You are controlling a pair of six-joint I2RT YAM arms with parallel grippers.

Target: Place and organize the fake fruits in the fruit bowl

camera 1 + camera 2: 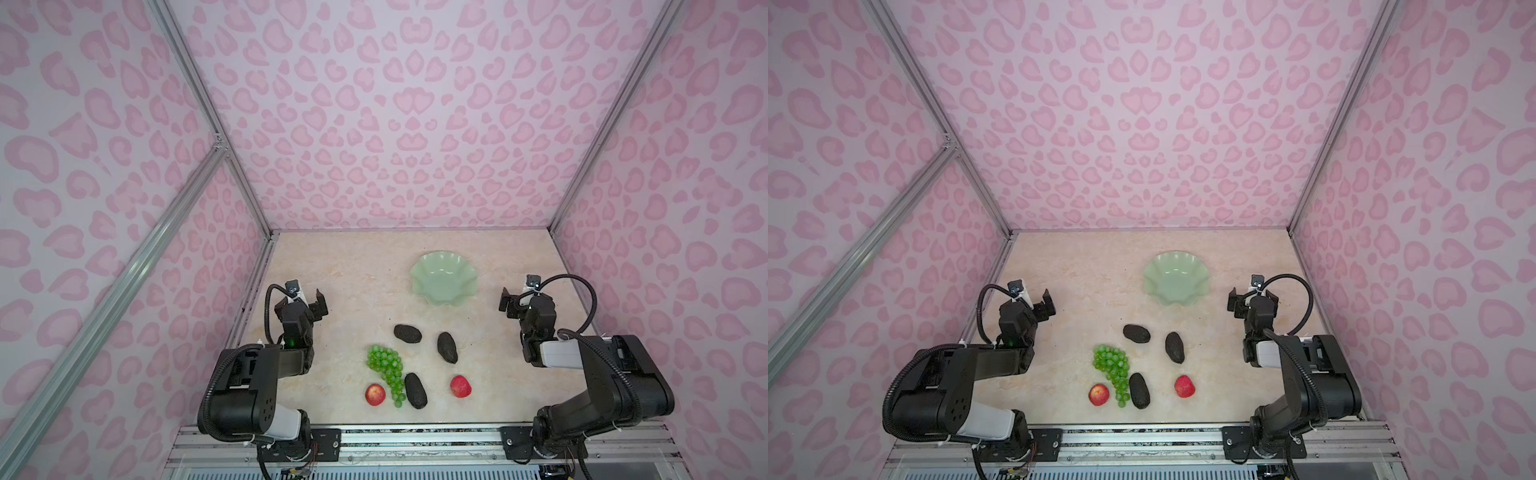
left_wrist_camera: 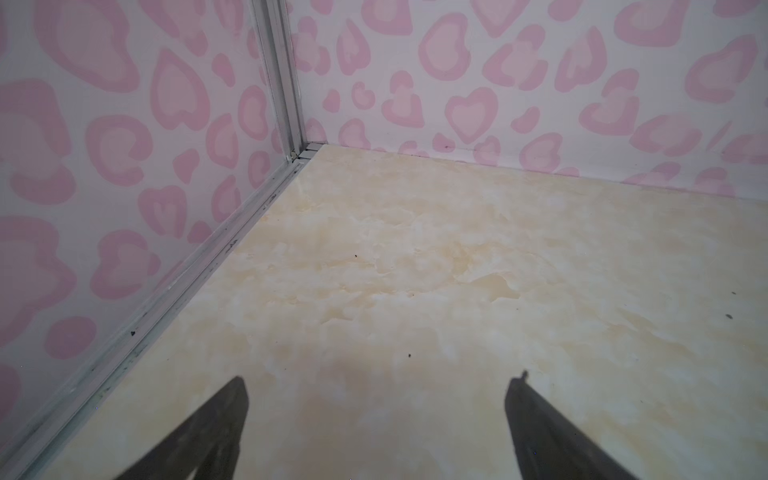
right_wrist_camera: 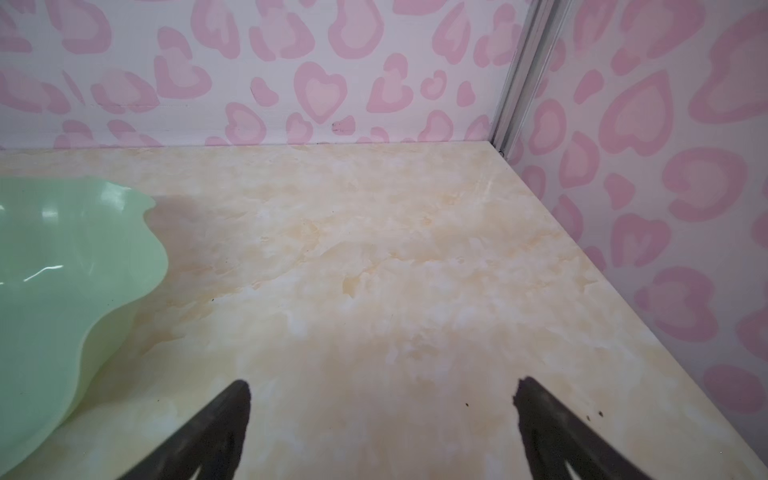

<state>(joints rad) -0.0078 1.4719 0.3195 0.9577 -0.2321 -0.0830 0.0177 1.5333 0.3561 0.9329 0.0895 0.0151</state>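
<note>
- The fruit bowl (image 1: 443, 279), pale mint with a wavy rim, is sitting on the far half of the table, toward the right arm's side. It is also showing in the other top view (image 1: 1174, 279).
- All the fruits are lying on the table nearer the arm bases, well apart from the bowl.
- The back avocado (image 1: 407, 333) and the right avocado (image 1: 447, 347) are resting closest to the bowl, near each other but not touching.
- The grapes (image 1: 384, 368) are trailing toward the front edge. The front avocado (image 1: 415, 390) is lying just beside their tail.
- The left red fruit (image 1: 375, 394) is sitting just beside the grapes' tail on the other side. The right red fruit (image 1: 460, 386) is sitting apart, toward the right arm.
- The right gripper (image 1: 524, 297) is hovering near the bowl's rim with its jaws spread wide and holding nothing. Its wrist view (image 3: 383, 385) is catching the bowl's edge (image 3: 62, 270) off to one side.
- The left gripper (image 1: 309, 297) is hanging over bare table near the left wall, jaws likewise wide apart and holding nothing (image 2: 376, 384).
- The table (image 1: 353, 282) is showing a cream, marble-patterned top with a few dark specks.
- The walls (image 1: 395, 124), printed with pink hearts and blotches, are enclosing it on three sides, with aluminium posts (image 1: 208, 112) running up the corners.
- A metal rail (image 1: 415, 436) is carrying both arm bases along the front.
</note>
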